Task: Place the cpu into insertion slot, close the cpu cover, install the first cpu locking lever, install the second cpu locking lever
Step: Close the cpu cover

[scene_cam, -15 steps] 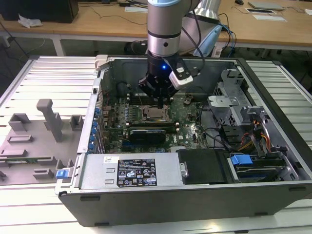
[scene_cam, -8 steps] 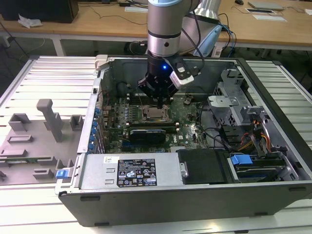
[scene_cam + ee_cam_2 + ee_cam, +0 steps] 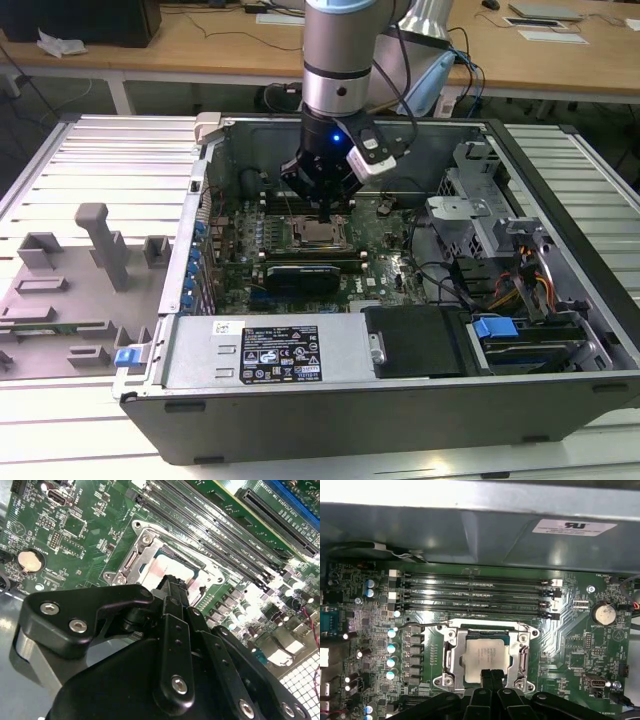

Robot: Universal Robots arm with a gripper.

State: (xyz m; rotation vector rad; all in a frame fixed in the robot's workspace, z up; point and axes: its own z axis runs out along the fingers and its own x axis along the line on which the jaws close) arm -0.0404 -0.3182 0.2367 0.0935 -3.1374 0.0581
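Observation:
The cpu point(image 3: 487, 652) lies silver side up in the insertion slot point(image 3: 485, 629) on the green board inside the open computer case. The cpu cover point(image 3: 451, 650), a silver frame, lies flat around it, and the chip shows through its window. A thin wire lever point(image 3: 425, 625) stands up from one corner of the frame. My gripper point(image 3: 492, 674) is shut with nothing between its black fingers, its tips right at the cover's edge. In the exterior view the gripper point(image 3: 326, 213) hangs just above the socket. The second wrist view shows the fingertips point(image 3: 172, 582) over the cpu point(image 3: 159, 572).
Long black memory slots point(image 3: 475, 595) run beside the socket, with the case wall point(image 3: 470, 535) behind them. A row of capacitors point(image 3: 392, 647) and a coin battery point(image 3: 605, 614) flank it. A grey drive cage point(image 3: 480, 215) and cables sit at the exterior view's right, and a power supply point(image 3: 280, 352) sits in front.

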